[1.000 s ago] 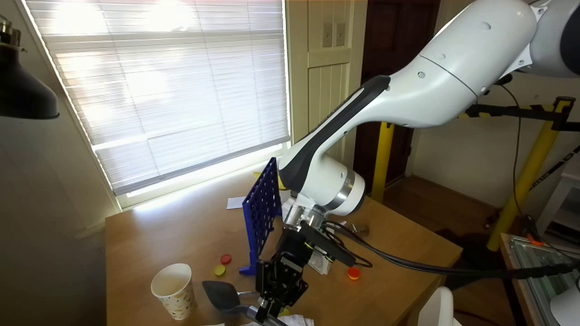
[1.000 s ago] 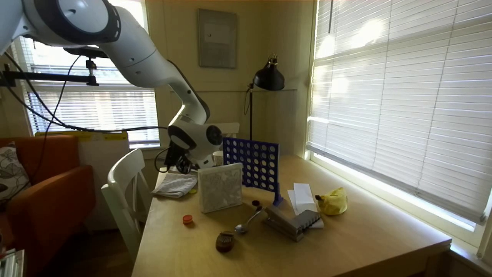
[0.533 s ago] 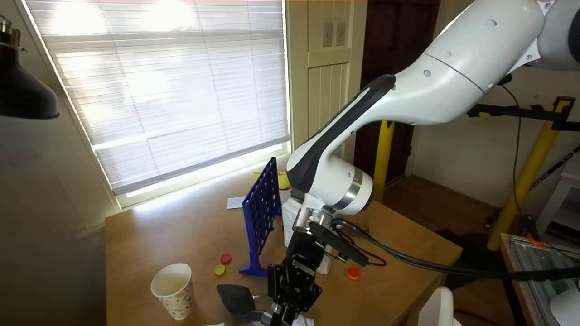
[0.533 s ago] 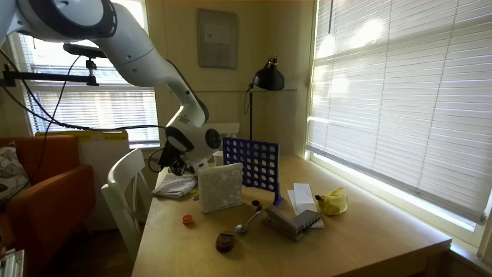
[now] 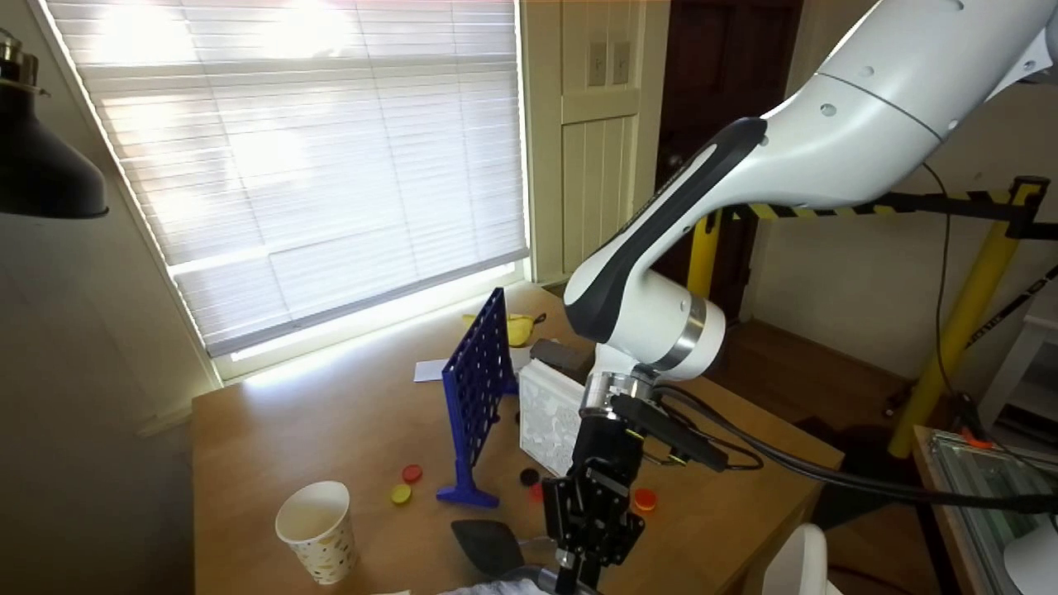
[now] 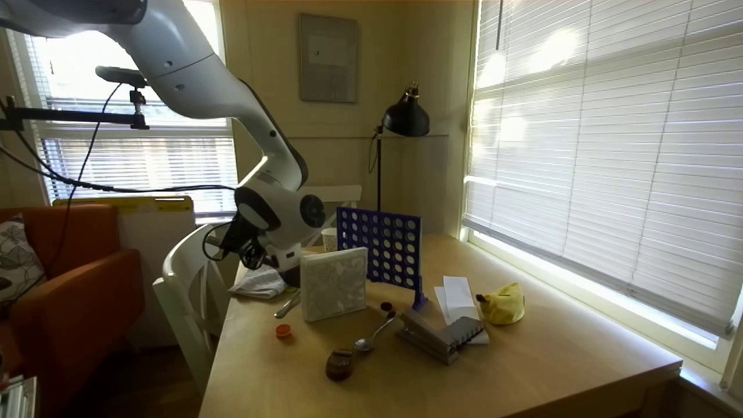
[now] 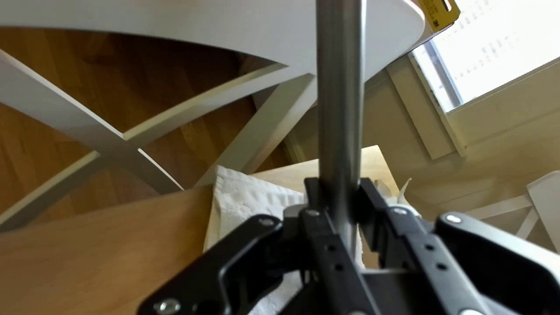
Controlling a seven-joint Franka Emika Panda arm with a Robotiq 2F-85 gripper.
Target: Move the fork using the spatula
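We see the gripper (image 7: 339,194) clenched on the spatula (image 7: 340,100) in the wrist view: its black, angular fingers press both sides of the handle, a smooth metal tube with streaks of light along its length. In an exterior view we make out the spatula's head (image 5: 486,547), a flat, matte, dark grey blade with rounded corners, low over the smooth wooden table (image 5: 273,438); whether it touches the surface we cannot tell.

The fork (image 6: 287,306) lies on the tabletop just beside the white box (image 6: 335,284), and there we see only a slim, shiny metal handle with a rounded end, the tines being hidden. A thin grey length of it also shows right by the edge of the spatula's head, though we cannot judge contact.

The box's upright face carries a raised, swirling relief. Near the fork sits an orange disc (image 6: 282,331). The blue grid frame (image 6: 380,249) is pierced by rows of round holes. A rumpled white cloth (image 6: 258,283) with a ribbed weave lies near the table's edge.

We also see a speckled paper cup (image 5: 318,529), upright and flaring toward its rim, and a polished spoon (image 6: 364,345) with an oval bowl.
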